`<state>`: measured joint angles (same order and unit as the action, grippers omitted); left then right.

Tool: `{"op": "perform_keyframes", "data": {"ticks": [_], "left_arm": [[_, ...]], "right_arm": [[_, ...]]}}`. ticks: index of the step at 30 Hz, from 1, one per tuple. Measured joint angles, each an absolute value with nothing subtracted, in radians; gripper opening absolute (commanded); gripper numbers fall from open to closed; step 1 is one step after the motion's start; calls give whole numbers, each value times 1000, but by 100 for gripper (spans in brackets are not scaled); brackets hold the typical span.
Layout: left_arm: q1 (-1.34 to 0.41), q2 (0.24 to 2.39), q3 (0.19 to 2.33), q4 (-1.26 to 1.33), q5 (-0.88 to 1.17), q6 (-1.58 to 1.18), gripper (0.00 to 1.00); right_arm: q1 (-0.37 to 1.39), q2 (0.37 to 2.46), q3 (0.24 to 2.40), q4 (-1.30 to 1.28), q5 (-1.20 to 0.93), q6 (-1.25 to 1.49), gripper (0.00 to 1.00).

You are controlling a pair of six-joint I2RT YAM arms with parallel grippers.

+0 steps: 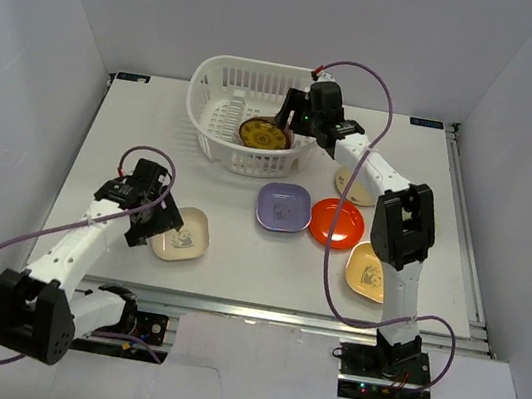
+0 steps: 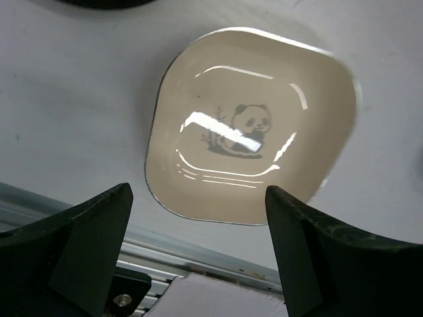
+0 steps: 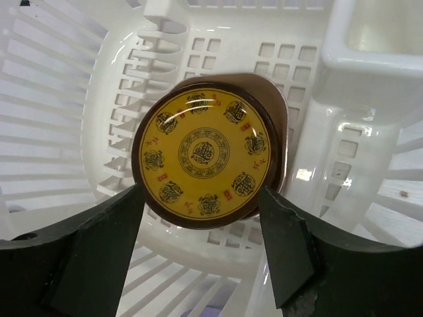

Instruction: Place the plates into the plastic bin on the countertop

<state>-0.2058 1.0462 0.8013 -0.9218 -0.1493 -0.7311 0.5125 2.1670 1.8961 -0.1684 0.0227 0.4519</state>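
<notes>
A white slotted-lattice plastic bin (image 1: 226, 82) at twelve o'clock on the matte white countertop (image 1: 235, 266) holds an amber-yellow plate (image 3: 205, 158), dark brown at the rim, printed with a ring of dark medallions and small red characters around a central emblem. Near the centre lies a purple plate (image 1: 284, 206); at its three o'clock, a plain orange plate (image 1: 336, 222). A yellow plate (image 1: 368, 269) with a small dark print sits at four o'clock, a beige plate (image 1: 347, 184) at two. At eight o'clock, a cream plate (image 2: 251, 125) bears a black-and-white panda among grey bamboo. The left arm (image 1: 76, 245) and right arm (image 1: 377, 169) are white with black joints, trailing purple cables (image 1: 366, 67).
</notes>
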Motion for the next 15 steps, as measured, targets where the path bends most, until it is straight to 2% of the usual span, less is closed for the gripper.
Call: {"op": "perform_keyframes", "data": {"ticks": [4,10,11,13,14,15], "left_arm": [[-194,1186,770,-957,-142,-735,79],[-139,1239,760,-942,-123,-734,68],[-132,1258,759,-933,-120,-733,59],[-125,1307,758,-914,-111,-730,47],[-123,1331,755,-901,-105,-727,38],[-121,1346,750,-887,-97,-715,19]], "right_arm": [[513,2049,1821,-182,14,410,74],[524,1544,1367,-17,-58,384,71],[534,1476,1301,12,-62,381,71],[566,1404,1195,62,-68,366,72],[587,1391,1151,74,-70,350,72],[604,1394,1126,77,-72,334,75]]}}
